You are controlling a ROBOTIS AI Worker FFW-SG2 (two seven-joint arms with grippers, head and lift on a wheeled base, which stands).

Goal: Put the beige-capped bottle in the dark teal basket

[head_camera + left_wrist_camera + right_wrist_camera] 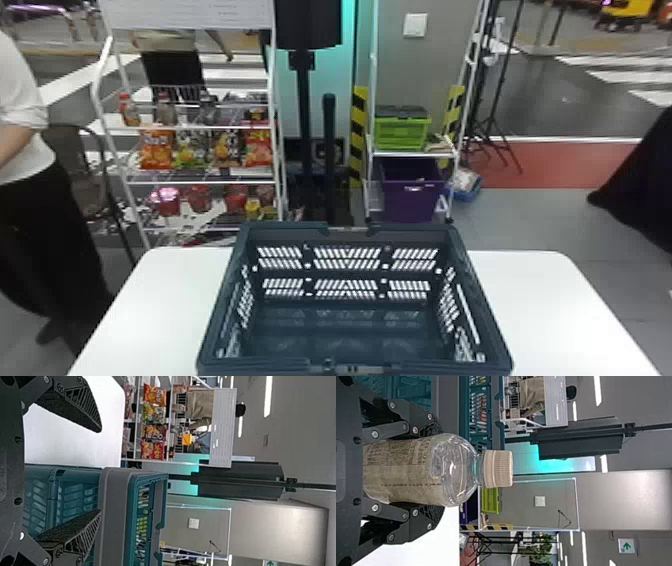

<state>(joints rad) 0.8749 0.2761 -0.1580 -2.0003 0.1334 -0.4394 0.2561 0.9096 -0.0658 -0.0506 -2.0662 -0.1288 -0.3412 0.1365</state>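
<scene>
Right claw (435, 470): clasped around beige-capped bottle (435, 470), on its labelled body
Left claw (100, 471): released, fingers apart
Bottle location: upright, near dark teal basket (415, 234)
Handling: probably light; thin plastic, slippery, likely to dent
Best hold: label below shoulder, gentle pressure

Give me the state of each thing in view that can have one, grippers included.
Beige-capped bottle: upright, held, outside the basket.
Beige cap: on the bottle.
Dark teal basket: upright on the table, open-topped, bottle not in it.
Left gripper: open, fingers apart.
Right gripper: closed on the bottle.
Snack bags: upright in a row on the rack.
</scene>
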